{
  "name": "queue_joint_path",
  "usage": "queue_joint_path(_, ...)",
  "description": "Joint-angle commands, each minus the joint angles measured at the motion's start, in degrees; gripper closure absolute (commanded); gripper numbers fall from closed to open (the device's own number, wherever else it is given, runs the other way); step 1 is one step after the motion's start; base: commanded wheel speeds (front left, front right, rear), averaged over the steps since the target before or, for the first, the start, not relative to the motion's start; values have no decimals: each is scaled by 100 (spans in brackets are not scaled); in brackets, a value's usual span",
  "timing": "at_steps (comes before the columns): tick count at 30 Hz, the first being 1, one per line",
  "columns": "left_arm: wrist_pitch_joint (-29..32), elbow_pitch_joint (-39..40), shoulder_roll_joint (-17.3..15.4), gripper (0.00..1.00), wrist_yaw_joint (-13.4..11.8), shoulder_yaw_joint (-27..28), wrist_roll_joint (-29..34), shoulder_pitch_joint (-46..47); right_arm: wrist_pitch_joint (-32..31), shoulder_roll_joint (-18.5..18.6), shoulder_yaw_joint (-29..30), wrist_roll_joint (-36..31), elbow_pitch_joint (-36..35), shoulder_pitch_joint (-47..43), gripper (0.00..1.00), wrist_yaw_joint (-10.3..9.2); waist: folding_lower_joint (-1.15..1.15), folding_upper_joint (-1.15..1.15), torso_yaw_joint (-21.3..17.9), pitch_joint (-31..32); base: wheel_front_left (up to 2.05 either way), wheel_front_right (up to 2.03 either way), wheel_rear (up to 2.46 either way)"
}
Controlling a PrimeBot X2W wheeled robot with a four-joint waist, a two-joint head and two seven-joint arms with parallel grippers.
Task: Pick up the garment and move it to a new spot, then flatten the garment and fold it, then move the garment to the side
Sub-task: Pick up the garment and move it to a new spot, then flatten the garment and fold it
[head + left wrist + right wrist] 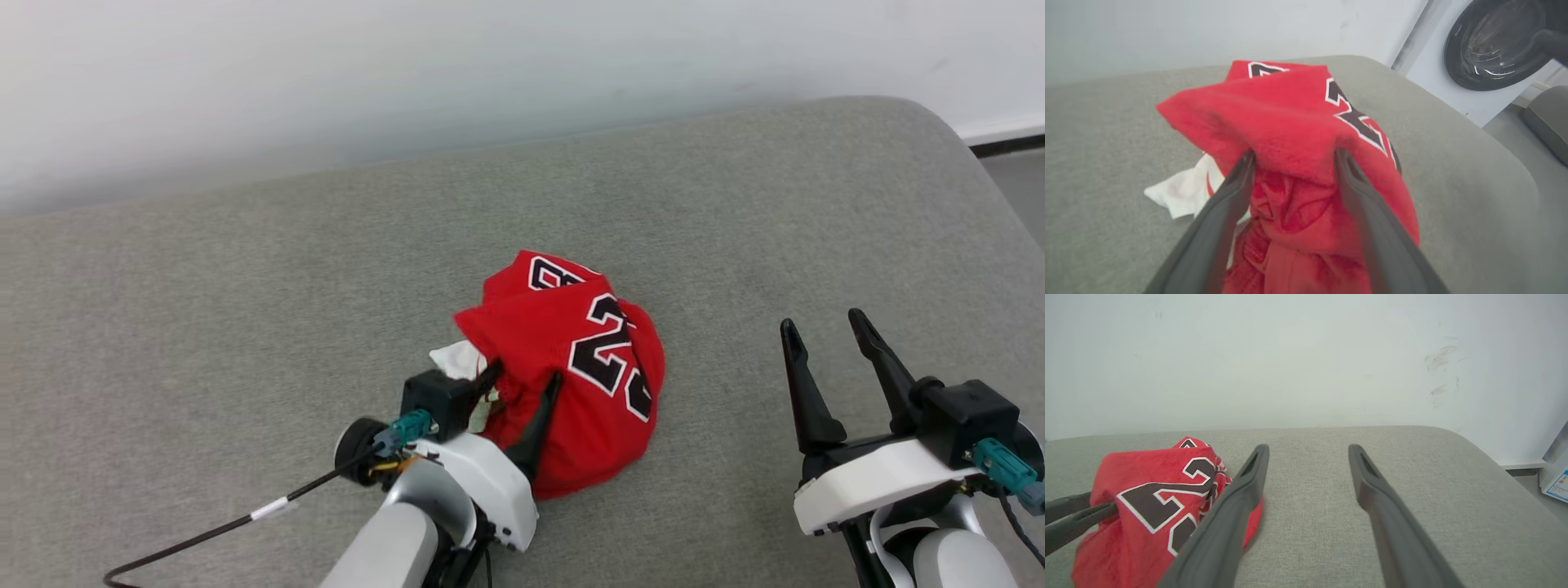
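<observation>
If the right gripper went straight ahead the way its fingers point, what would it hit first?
Probably the grey cushion near its far edge, otherwise the white wall behind; depth is unclear. The right gripper points past the red shirt, which lies to its left.

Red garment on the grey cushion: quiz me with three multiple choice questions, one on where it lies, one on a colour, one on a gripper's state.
1. On the cushion, the garment lies: A at the far right corner; B near the middle, at the left gripper; C along the far edge.
2. Its numerals are: A black; B blue; C yellow.
3. The right gripper is: A shut on cloth; B shut, empty; C open, empty.
B, head view shows it mid-cushion; A, black digits edged white; C, fingers apart, nothing between.
</observation>
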State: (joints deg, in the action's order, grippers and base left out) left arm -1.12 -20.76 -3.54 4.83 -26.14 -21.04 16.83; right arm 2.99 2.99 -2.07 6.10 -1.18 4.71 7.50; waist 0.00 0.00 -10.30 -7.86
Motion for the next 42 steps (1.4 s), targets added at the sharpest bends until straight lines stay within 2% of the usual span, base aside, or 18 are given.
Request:
queue_joint_path(1,-204,167,7,0,-59,33,41,154,18,-16,6,3,12,24,0,-2,0,0,144,94,0,0,0)
queue_joint_path(10,-802,790,-131,0,-481,347,228,263,-60,-15,126,-48,-35,-142,0,-2,0,0,584,409,0,0,0)
queue_joint_path(16,-1007,954,-459,0,-896,752,265,-107,-141,-15,217,-43,-108,-304,0,-2,0,0,829,589,0,0,0)
queue_joint_path(21,-984,1025,-712,0,-1098,959,230,-576,-201,-15,222,2,-154,-440,0,-2,0,0,914,695,0,0,0)
queue_joint_path(23,-971,1043,-806,0,-1141,1033,196,-757,-235,-14,223,18,-158,-531,0,-2,0,0,934,749,0,0,0)
queue_joint_path(38,-943,1315,-787,0,-1323,1067,50,-1160,-341,-14,254,-5,-273,-711,0,-2,0,0,948,824,0,0,0)
queue_joint_path(42,-952,1362,-797,0,-1335,1031,87,-1097,-615,-14,417,184,-147,-671,0,-2,0,0,998,789,0,0,0)
